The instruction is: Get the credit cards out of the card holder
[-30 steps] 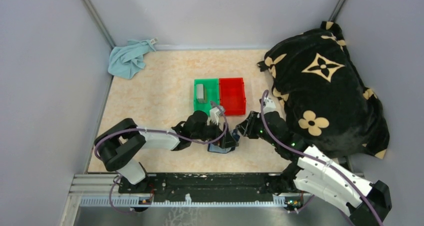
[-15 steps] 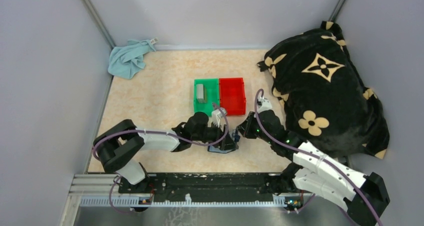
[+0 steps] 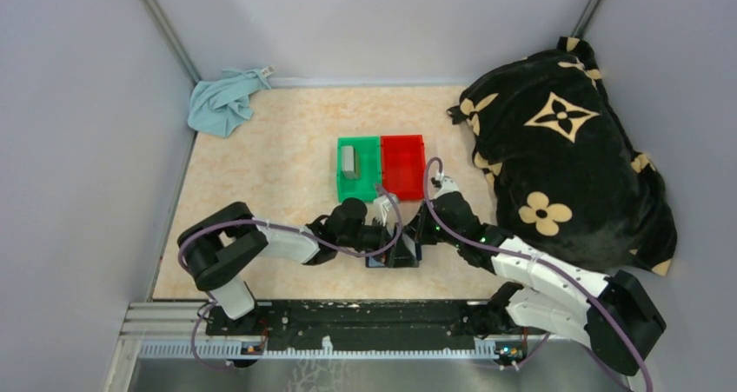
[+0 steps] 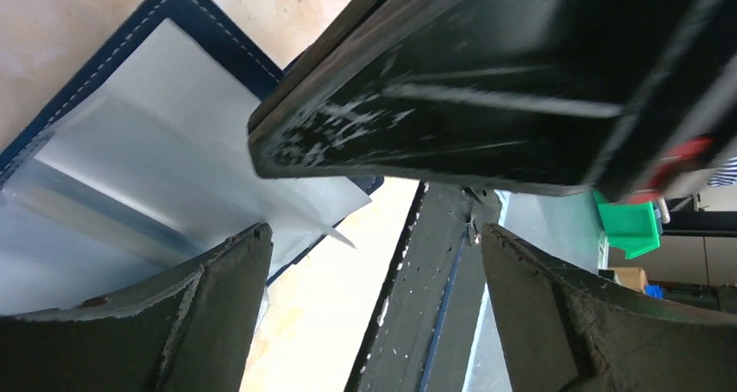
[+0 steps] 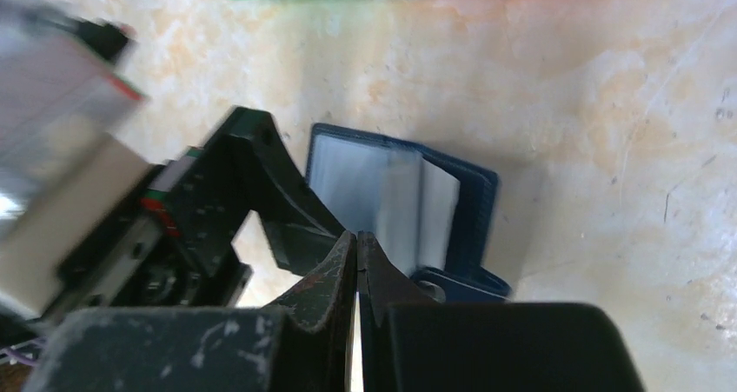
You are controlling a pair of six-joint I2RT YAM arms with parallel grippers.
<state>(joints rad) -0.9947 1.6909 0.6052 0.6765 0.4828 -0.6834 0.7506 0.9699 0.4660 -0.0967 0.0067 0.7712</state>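
The right claw (image 5: 357,240) is pinched shut, with nothing visible between its tips. The left claw (image 4: 374,235) gapes wide and holds nothing. Both crowd the open blue card holder (image 5: 474,192) lying flat on the table (image 3: 261,175) just beyond the tips. Its grey leaves are blurred and can't be counted. Farther out are one green bin (image 3: 369,173) holding one thick grey block (image 3: 348,160), one red bin (image 3: 404,166) touching it, and the blanket's (image 3: 565,175) edge close on the right.

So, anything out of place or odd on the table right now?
Nothing spilled or damaged. The card holder lies open on the table. Only clutter: a crumpled blue cloth in the far left corner, and a black flowered blanket heaped over the table's right side.
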